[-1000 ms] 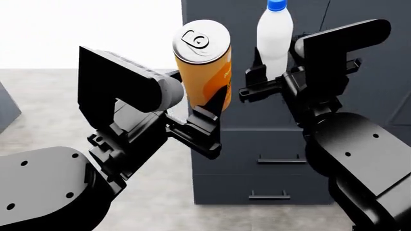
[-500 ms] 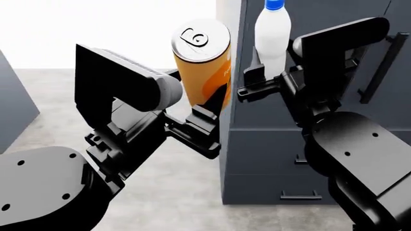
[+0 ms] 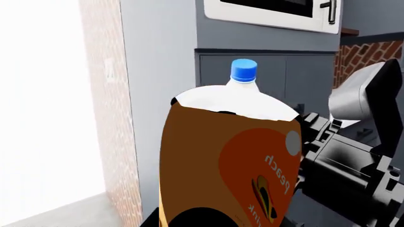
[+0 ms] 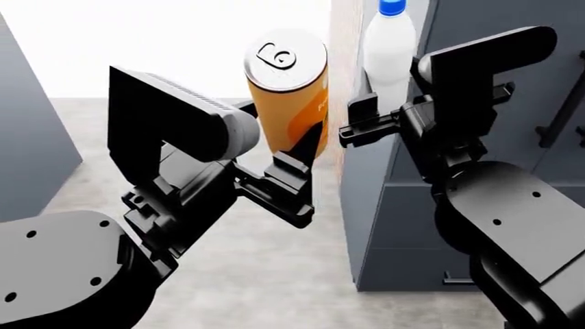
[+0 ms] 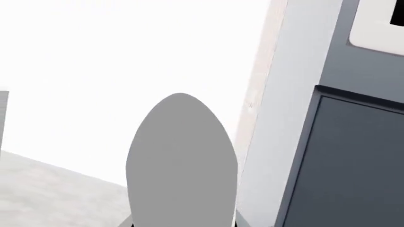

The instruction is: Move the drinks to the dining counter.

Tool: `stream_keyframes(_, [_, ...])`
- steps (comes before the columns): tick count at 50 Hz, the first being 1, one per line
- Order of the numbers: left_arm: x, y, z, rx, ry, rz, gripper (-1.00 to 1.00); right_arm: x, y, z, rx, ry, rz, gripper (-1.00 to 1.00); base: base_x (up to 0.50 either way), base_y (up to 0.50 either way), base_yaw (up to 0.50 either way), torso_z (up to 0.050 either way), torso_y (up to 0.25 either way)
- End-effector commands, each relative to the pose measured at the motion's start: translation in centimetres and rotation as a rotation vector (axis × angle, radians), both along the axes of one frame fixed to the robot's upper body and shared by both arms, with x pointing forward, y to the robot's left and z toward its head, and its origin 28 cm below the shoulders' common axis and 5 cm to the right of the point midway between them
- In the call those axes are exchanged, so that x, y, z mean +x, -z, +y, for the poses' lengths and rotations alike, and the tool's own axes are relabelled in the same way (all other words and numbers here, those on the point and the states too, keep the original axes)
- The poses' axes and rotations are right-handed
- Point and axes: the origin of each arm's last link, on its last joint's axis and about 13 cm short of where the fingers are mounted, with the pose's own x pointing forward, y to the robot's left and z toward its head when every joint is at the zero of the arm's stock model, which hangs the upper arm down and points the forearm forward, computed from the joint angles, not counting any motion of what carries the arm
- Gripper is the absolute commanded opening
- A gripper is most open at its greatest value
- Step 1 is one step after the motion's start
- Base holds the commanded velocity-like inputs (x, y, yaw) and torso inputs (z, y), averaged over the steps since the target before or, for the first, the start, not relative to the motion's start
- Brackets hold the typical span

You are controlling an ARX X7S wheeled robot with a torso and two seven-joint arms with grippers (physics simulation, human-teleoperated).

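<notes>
Orange can (image 4: 289, 89) in L gripper (image 4: 290, 170), bottle (image 4: 390, 51) in R gripper (image 4: 366, 116).

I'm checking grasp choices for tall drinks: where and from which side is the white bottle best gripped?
Around its straight lower body, from the side. The white bottle stands upright, its narrow blue cap offers little hold, and the right gripper already clamps it that way.

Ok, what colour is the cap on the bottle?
Blue, on the white bottle; clearest in the left wrist view.
</notes>
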Motion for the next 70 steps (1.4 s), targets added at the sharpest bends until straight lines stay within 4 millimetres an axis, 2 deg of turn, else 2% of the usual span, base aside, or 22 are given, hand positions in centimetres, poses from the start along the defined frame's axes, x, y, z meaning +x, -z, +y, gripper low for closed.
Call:
stream_keyframes(1, [0.0, -0.1, 0.0, -0.009, -0.005, -0.003, -1.0, 0.0, -0.2, -0.2, -0.004, 0.013, -0.016, -1.0, 0.0, 0.5, 0.0, 0.0, 0.0])
stream_keyframes(13, [0.4, -0.3, 0.5, -0.023, -0.044, 0.002, -1.0, 0.1, -0.4, 0.0, -0.007, 0.002, -0.019, -1.0, 0.0, 0.5, 0.0, 0.0, 0.0])
stream_keyframes(23, [0.5, -0.3, 1.5, -0.036, -0.176, -0.023, -1.0, 0.1, -0.4, 0.1, -0.006, -0.007, -0.02, -1.0, 0.0, 0.5, 0.0, 0.0, 0.001])
stream_keyframes(29, [0.1, -0.3, 2.9, -0.019, -0.325, -0.07, -1.0, -0.1, -0.5, 0.1, -0.004, -0.01, -0.021, -1.0, 0.0, 0.5, 0.0, 0.002, 0.0])
stream_keyframes(38, [-1.8, -0.9, 5.4, -0.114, -0.447, -0.126, -1.0, -0.4, -0.4, 0.2, -0.012, -0.017, -0.03, -1.0, 0.0, 0.5, 0.0, 0.0, 0.001])
stream_keyframes(46, [-2.7, -1.0, 6.7, -0.156, -0.505, -0.14, -1.0, -0.6, -0.5, 0.2, -0.01, -0.015, -0.037, -1.0, 0.0, 0.5, 0.0, 0.0, 0.001])
stream_keyframes(70, [-2.1, -1.1, 6.6, -0.176, -0.485, -0.13, -1.0, -0.3, -0.6, 0.5, -0.011, -0.033, -0.036, -1.0, 0.04, 0.5, 0.0, 0.0, 0.0])
